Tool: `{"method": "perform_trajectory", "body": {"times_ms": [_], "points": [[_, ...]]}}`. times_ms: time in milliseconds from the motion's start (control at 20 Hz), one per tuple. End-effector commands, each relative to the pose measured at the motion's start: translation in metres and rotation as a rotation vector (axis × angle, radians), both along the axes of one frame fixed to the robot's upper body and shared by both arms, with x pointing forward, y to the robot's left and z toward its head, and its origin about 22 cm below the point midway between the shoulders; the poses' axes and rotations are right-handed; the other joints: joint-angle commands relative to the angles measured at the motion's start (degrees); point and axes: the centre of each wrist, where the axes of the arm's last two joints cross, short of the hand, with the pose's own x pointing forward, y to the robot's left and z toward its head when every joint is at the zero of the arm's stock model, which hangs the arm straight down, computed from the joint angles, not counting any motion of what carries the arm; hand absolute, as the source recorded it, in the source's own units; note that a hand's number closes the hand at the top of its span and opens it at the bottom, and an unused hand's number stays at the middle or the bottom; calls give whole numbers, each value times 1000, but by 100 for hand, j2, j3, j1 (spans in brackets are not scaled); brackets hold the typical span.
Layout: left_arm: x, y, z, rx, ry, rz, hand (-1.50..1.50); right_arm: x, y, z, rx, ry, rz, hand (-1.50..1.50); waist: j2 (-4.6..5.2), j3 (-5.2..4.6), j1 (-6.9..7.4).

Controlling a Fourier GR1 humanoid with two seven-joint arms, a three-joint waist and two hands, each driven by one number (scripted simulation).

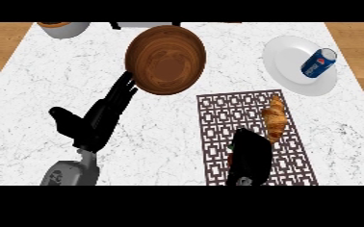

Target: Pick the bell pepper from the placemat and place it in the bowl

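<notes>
Right hand [252, 156] curled down over the bell pepper [232, 159] on the placemat [220, 120]

Only a red-green sliver peeks out at its left edge. Guessing it's light, hollow and waxy-slick, so wrap the shoulders rather than pinch. Croissant [274, 118] just beside. Wooden bowl [165, 60] up-left on the marble counter [163, 139], left hand [96, 120] open near it.

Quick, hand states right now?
Left hand: open, holding nothing.
Right hand: curled on the bell pepper, mostly hiding it, over the placemat.
</notes>
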Motion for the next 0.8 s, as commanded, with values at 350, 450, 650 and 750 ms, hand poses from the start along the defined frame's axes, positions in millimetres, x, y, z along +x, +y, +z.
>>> {"method": "perform_trajectory", "body": {"times_ms": [350,450,650,750], "points": [[6,-15,8,7,-14,-62,0,-29,115,34,-63,-56,756,150,73,60,380],[5,-21,0,-1,-14,-52,0,-23,125,60,-17,-100,755,150,74,57,374],[5,-23,1,-12,-3,-45,0,-44,135,101,85,-224,786,150,35,53,292],[-2,-8,-13,0,26,-48,0,-55,135,121,117,-317,776,150,12,48,253]]}}
